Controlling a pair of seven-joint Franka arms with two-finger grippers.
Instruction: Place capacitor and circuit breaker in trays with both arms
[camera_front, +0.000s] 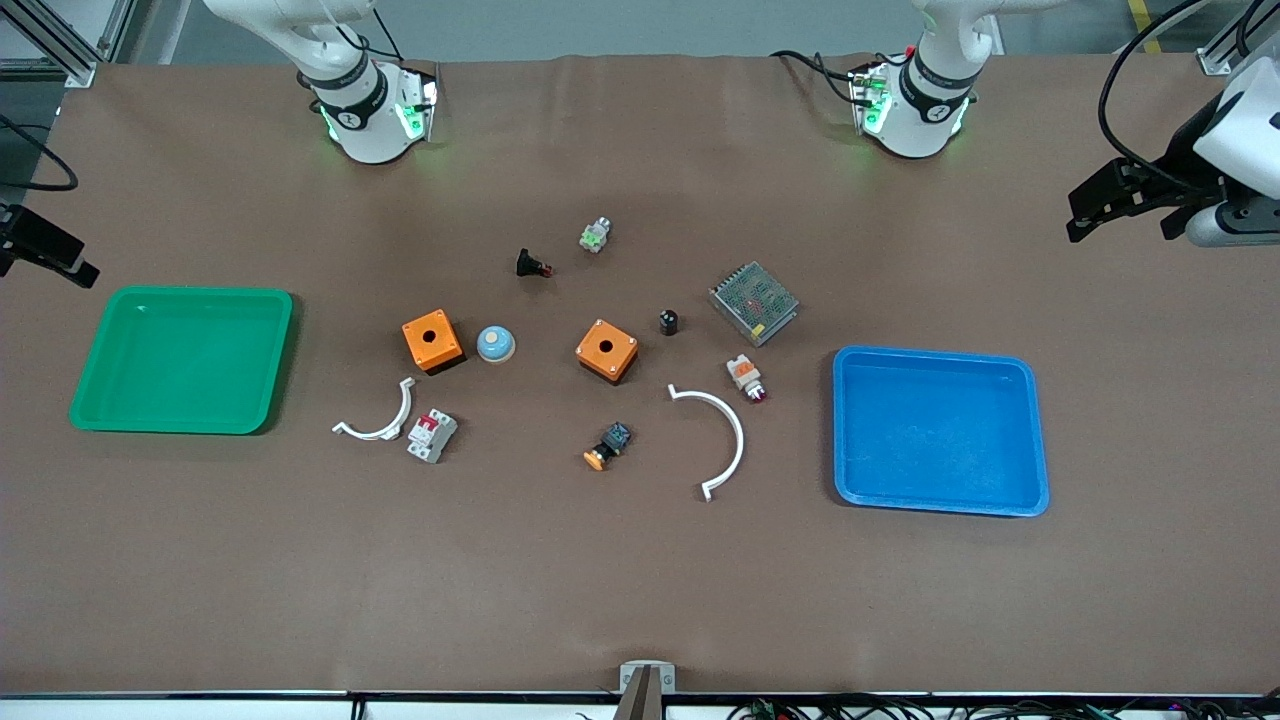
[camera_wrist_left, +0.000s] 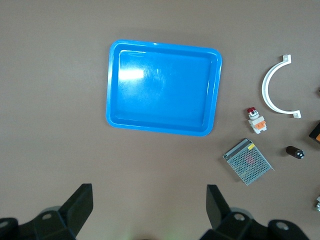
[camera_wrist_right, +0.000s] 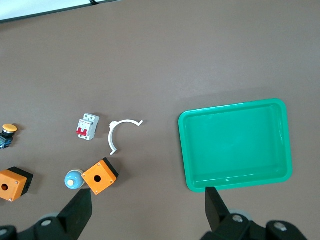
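Note:
The capacitor (camera_front: 669, 321), a small black cylinder, stands mid-table between an orange box and a metal mesh unit; it also shows in the left wrist view (camera_wrist_left: 294, 152). The circuit breaker (camera_front: 432, 436), white-grey with a red lever, lies beside a small white curved piece; it also shows in the right wrist view (camera_wrist_right: 87, 127). My left gripper (camera_front: 1118, 215) (camera_wrist_left: 148, 205) is open and empty, high over the table's left-arm end beside the blue tray. My right gripper (camera_front: 45, 255) (camera_wrist_right: 147, 210) is open and empty, high over the right-arm end by the green tray.
A green tray (camera_front: 100, 400) lies at the right arm's end and a blue tray (camera_front: 1040, 440) at the left arm's end. Between them lie two orange boxes (camera_front: 432, 340) (camera_front: 607, 350), a blue dome (camera_front: 495, 344), a mesh unit (camera_front: 754, 302), a white-orange lamp (camera_front: 746, 377), push-buttons and two white arcs.

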